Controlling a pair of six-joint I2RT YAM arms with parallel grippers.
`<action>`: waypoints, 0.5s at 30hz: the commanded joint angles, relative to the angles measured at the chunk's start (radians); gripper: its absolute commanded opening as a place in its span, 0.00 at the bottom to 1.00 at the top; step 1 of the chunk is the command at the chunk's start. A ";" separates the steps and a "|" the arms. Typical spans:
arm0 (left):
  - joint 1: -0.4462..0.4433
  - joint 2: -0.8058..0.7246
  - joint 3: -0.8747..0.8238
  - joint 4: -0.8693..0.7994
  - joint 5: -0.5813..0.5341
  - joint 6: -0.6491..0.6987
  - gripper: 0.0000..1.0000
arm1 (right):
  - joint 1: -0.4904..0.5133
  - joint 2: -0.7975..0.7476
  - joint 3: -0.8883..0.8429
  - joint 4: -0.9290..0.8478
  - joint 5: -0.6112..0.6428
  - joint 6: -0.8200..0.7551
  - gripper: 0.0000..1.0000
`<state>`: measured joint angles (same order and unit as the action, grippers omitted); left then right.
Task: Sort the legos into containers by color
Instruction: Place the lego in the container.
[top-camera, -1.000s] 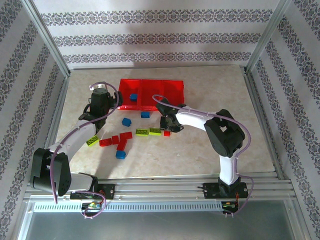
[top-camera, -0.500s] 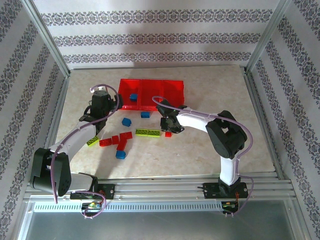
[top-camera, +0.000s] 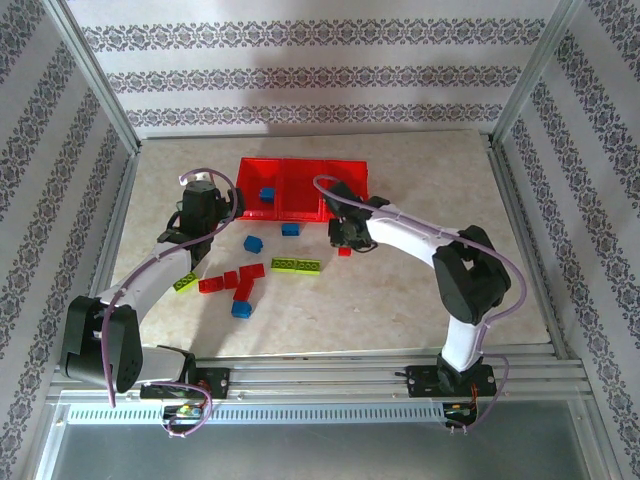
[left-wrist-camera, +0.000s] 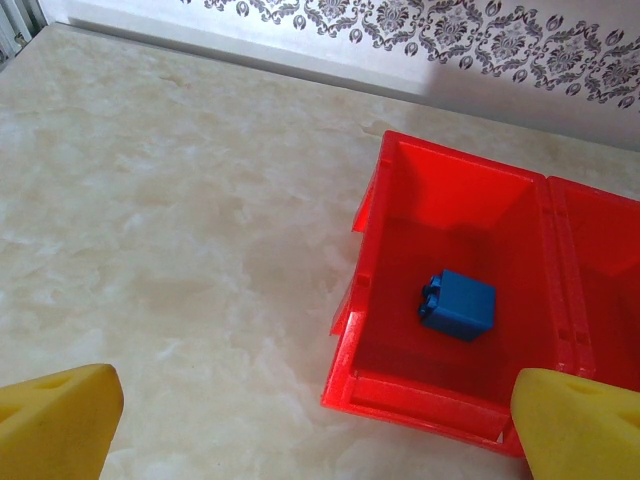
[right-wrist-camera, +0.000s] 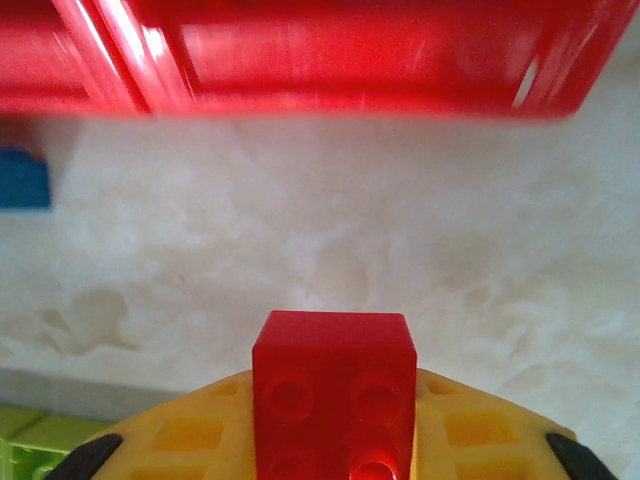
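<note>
Jaws of the right gripper (right-wrist-camera: 333, 425) are closed on a small red brick (right-wrist-camera: 333, 365), which sits clamped between the yellow pads (right-wrist-camera: 190, 430) with a face bearing round stud marks turned toward the wrist camera. In the top view this gripper is just in front of the near wall of the red tray (top-camera: 350, 180), opposite the middle and right compartments, with the brick carried clear of the counter (top-camera: 430, 190). The step in hand appears to be the transfer of this red brick to its compartment. The left compartment already contains one blue brick (left-wrist-camera: 457, 304), so the next move calls for lifting the load over the near wall, centring it above one of the other two compartments, which look empty, and only then opening the jaws. Wall clearance is the point to watch. The left gripper (top-camera: 208, 200) hovers beside the left end of the tray with its jaws wide apart and nothing between them. The held brick is short, glossy and opaque, and close in colour to the opaque tray. The remaining loose bricks (top-camera: 243, 290), red, blue and lime green, lie on the counter in front of the tray.
</note>
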<state>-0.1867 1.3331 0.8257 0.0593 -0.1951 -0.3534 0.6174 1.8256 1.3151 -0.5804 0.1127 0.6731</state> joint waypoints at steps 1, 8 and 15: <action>0.017 -0.025 -0.006 -0.012 -0.006 -0.019 1.00 | -0.024 -0.032 0.065 -0.015 0.050 -0.069 0.13; 0.020 -0.037 -0.011 -0.021 -0.009 -0.018 1.00 | -0.084 -0.005 0.205 -0.019 0.077 -0.159 0.13; 0.024 -0.043 -0.011 -0.025 -0.012 -0.016 1.00 | -0.126 0.090 0.336 0.000 0.097 -0.216 0.13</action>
<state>-0.1802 1.3090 0.8230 0.0570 -0.1951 -0.3534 0.4995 1.8603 1.6104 -0.5793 0.1757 0.5064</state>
